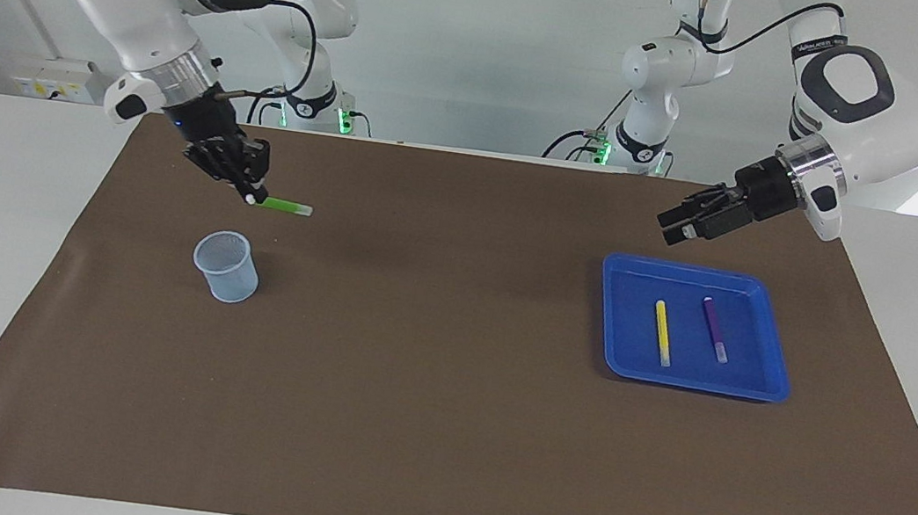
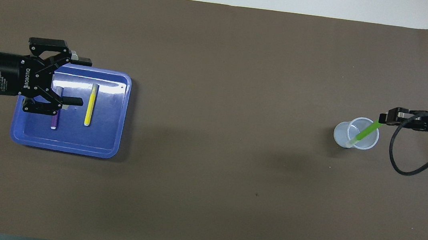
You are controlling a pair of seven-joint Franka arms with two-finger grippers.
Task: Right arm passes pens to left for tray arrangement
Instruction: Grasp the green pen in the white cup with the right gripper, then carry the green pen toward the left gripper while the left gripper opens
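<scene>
1. Brown matting (image 1: 441,397) covers the white table, with both arm bases at the edge by the pale wall.
2. Toward the right arm's end, the right gripper (image 1: 251,196) hangs in the air, jaws clamped on one end of the green pen (image 1: 285,205), which sticks out level toward the table's middle.
3. Below it, a pale blue plastic cup (image 1: 227,267) stands upright on the matting; seen from overhead, the pen (image 2: 363,134) crosses above the cup's mouth (image 2: 341,134).
4. Toward the left arm's end, the left gripper (image 1: 676,224) hovers over the tray, jaws wide apart and holding nothing.
5. On the matting sits the blue tray (image 1: 614,358), holding the yellow pen (image 1: 663,332) and the purple pen (image 1: 715,329) side by side, apart.
</scene>
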